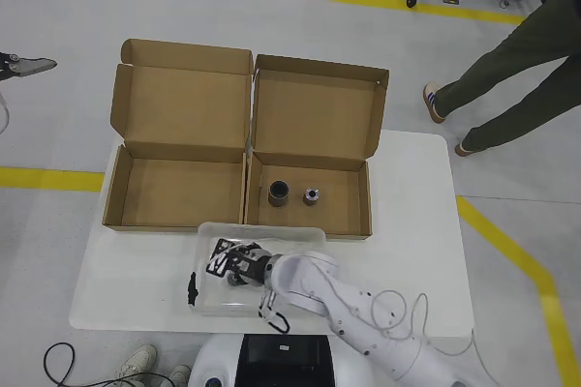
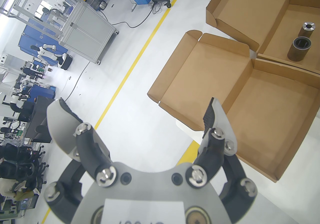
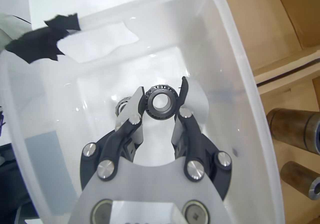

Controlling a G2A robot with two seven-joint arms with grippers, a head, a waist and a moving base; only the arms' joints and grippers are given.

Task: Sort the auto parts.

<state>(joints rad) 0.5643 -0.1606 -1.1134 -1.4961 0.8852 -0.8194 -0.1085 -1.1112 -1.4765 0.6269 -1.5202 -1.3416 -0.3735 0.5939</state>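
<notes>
A: What does the right gripper (image 3: 162, 95) have?

B: A tapered roller bearing (image 3: 162, 114), dark, bore facing the wrist camera. The jaws are closed to a narrow gap with a pad pressed on each side of the outer ring. Gripping across the diameter should keep the round part from rolling out.

A: Is it lifted?

B: I can't tell. It sits low inside the clear plastic bin (image 3: 232, 42), near the middle of the floor. A second bearing (image 3: 121, 106) lies just beside it, half hidden behind one finger.

A: Why approach from above?

B: The bin is open at the top, so reaching down at a slant is likely a clean way in. A scrap of black tape (image 3: 42, 40) hangs on the far rim, well apart from the grip.

A: Where should it go?

B: Two cardboard boxes stand just beyond the bin. The right box (image 1: 353, 198) holds a wide steel sleeve (image 1: 278, 193) and a narrower one (image 1: 313, 195), both upright. So I'd guess the bearings belong in the left box (image 1: 116, 189).

A: And the left gripper (image 2: 137, 107)?

B: Its jaws are spread wide with nothing between them. It hangs off the table (image 1: 416, 193) beyond the left box, probably leaving the other arm room
</notes>
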